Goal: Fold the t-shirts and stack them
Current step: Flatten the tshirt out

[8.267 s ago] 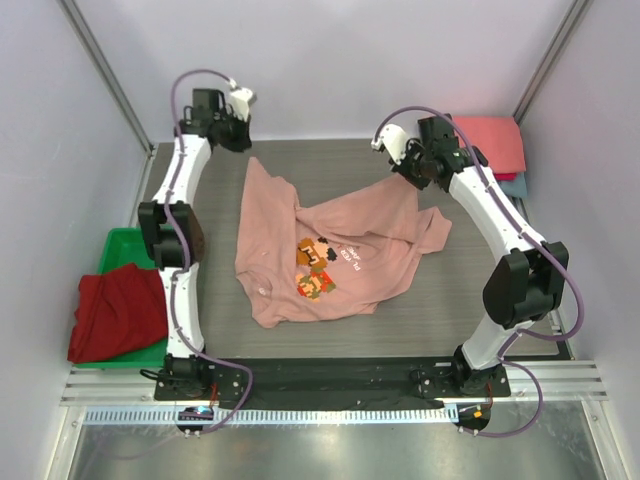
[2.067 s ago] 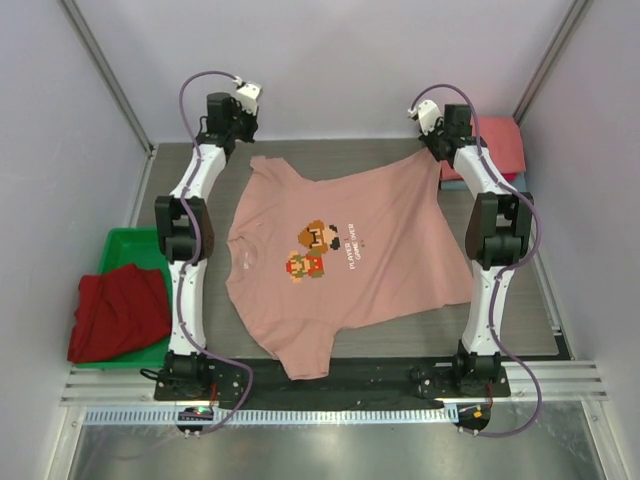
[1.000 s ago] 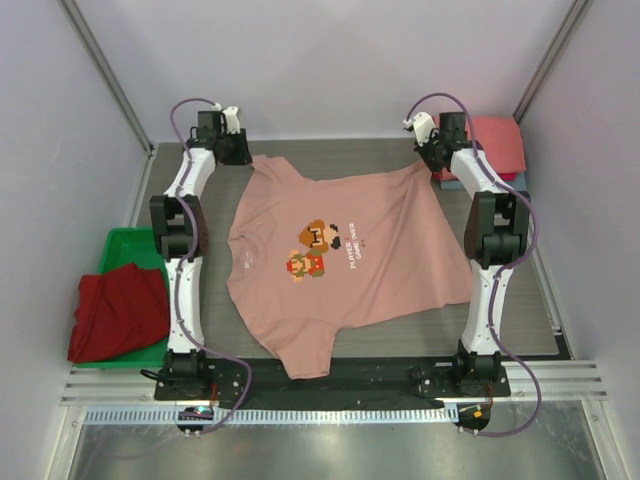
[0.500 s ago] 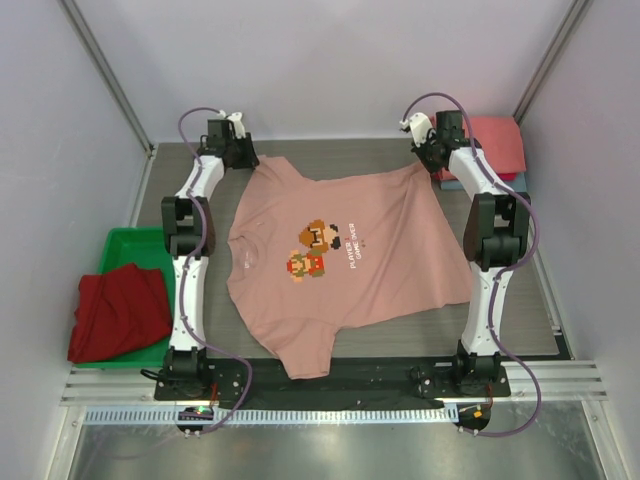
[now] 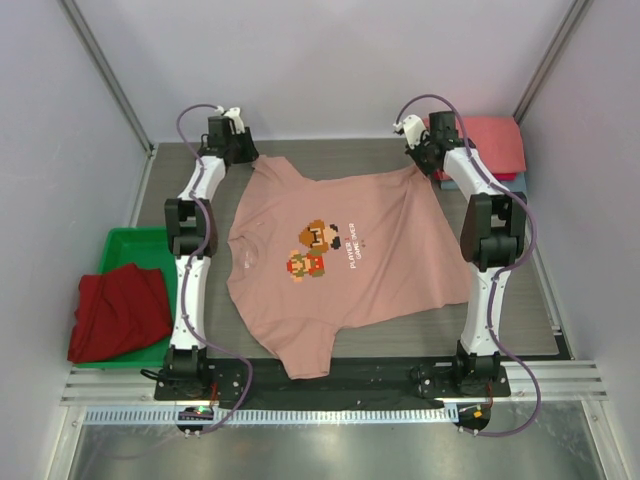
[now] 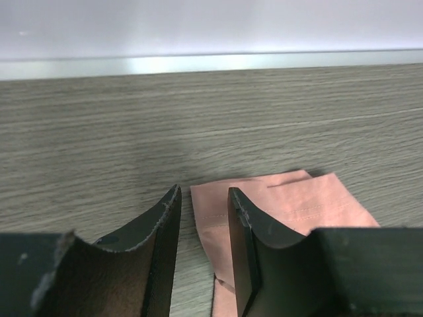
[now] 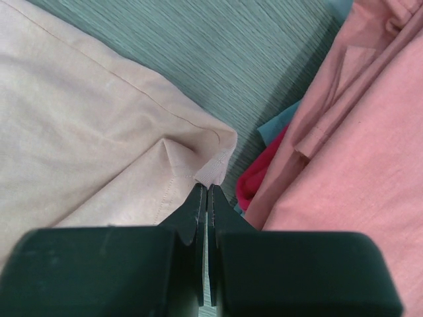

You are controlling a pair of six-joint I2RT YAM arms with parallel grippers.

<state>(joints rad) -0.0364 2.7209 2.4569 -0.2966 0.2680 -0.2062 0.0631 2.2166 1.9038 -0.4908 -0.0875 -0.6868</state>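
Pink tee (image 5: 340, 270) lay flat, print up, mid-table (image 5: 330, 152), on grey woodgrain with white walls around. Right gripper (image 7: 204, 191) was pinched shut on its 1 o'clock corner. Left gripper (image 6: 203, 198) was partly open over the 11 o'clock corner, gripping nothing. Folded stack (image 5: 495, 140) sat at 2 o'clock, and red tee (image 5: 115, 310) in tray (image 5: 125, 245) at 9.

At two o'clock in the overhead view, the folded coral-red cotton t-shirt (image 5: 490, 140) covers all but a sliver of the blue-grey t-shirt (image 7: 282, 124) beneath, and the lettering (image 5: 355, 253) beside the dusty-pink t-shirt's (image 5: 390, 280) pixel print (image 5: 312, 250) reads 'PLAYER 1 GAME OVER'.
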